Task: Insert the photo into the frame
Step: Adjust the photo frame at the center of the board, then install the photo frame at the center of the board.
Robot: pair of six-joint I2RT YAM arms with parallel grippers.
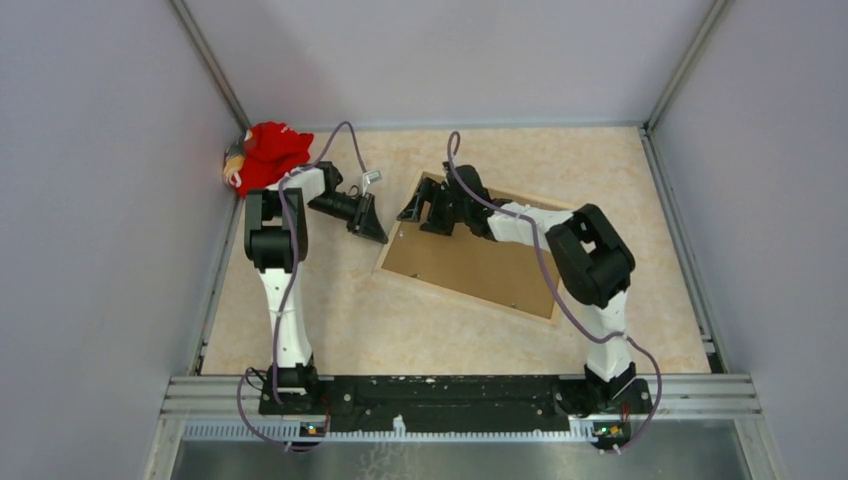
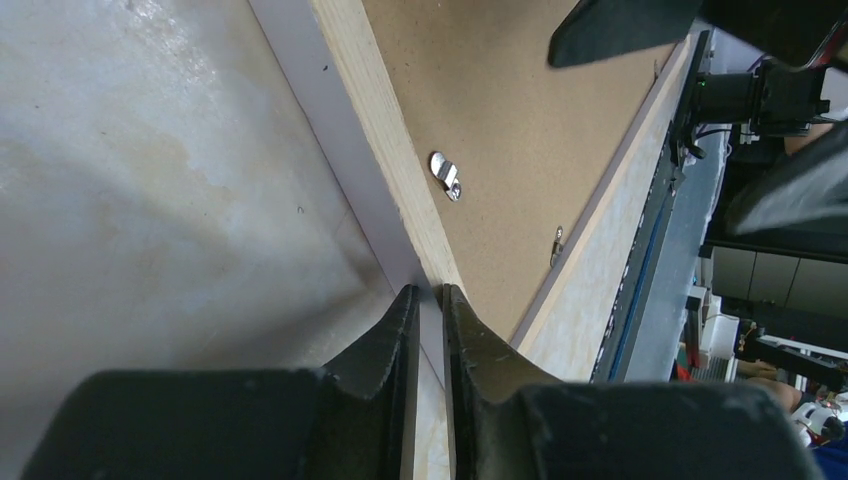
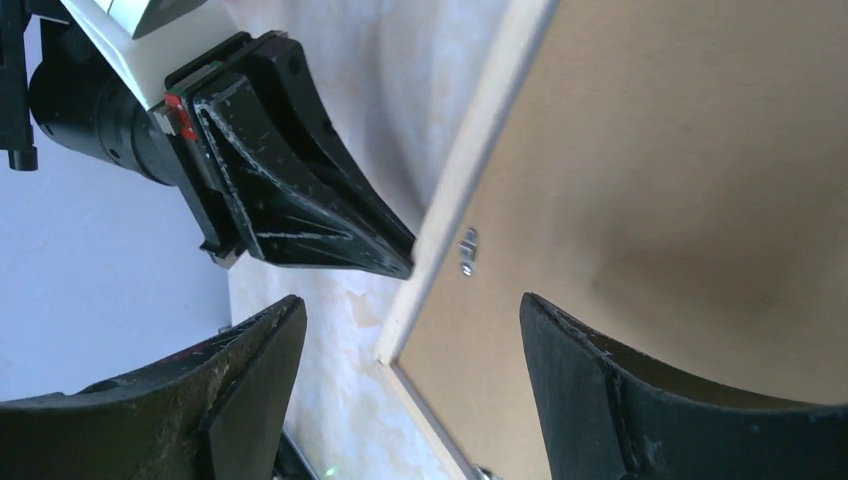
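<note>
The frame [image 1: 470, 297] lies face down on the table, its light wood rear edge [image 2: 380, 110] up. The brown backing board [image 1: 470, 260] fills it, with metal turn clips [image 2: 445, 175] at the rim. The photo is hidden. My left gripper [image 1: 381, 236] is shut against the frame's left rim; its fingertips press on the rim's outer side. My right gripper [image 1: 415, 210] is open and empty over the board's far left corner. In the right wrist view [image 3: 412, 300] the frame's near left corner shows between its jaws, close to the left gripper [image 3: 400, 268].
A red cloth toy [image 1: 265, 155] lies in the far left corner against the wall. Grey walls close in the table on three sides. A metal rail [image 1: 460, 395] with the arm bases runs along the near edge.
</note>
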